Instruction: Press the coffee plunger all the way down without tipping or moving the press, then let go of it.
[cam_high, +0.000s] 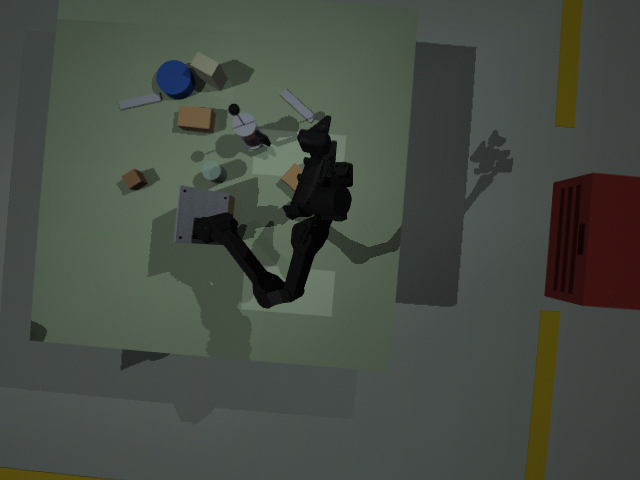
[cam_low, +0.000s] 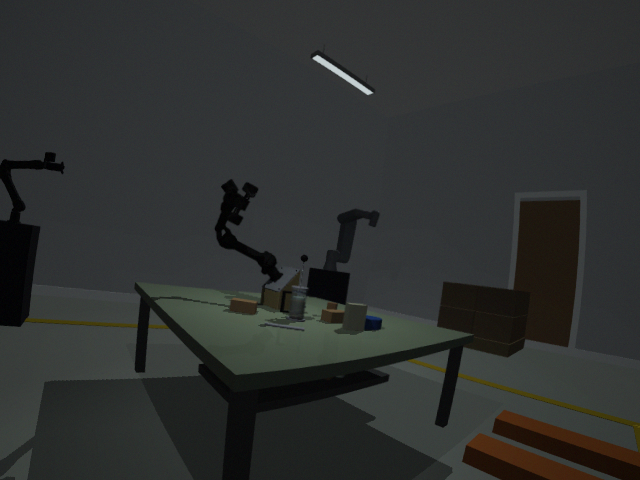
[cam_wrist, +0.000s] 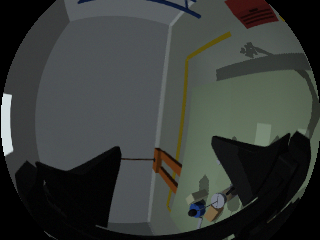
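Observation:
The coffee press (cam_high: 244, 124) (cam_low: 297, 305) (cam_wrist: 218, 200) stands upright on the table, a clear cylinder with a pale lid and a dark handle. Its black plunger knob (cam_high: 234, 109) (cam_low: 303, 257) (cam_wrist: 192, 212) is high above the lid on a thin rod, so the plunger is up. My gripper (cam_wrist: 167, 147) is open, with nothing between its fingers. In the top and exterior views it is raised well above the table, off to the press's right in the top view, and touches nothing. Its separate fingers are hard to make out there.
Near the press are a tan block (cam_high: 195, 118) (cam_low: 243, 305), a pale round piece (cam_high: 211, 170) and a grey bar (cam_high: 297, 105) (cam_low: 284, 326). A blue cylinder (cam_high: 174, 78) and a beige block (cam_high: 206, 67) (cam_low: 355, 316) stand farther off. Another tan block (cam_high: 292, 176) lies partly under the arm.

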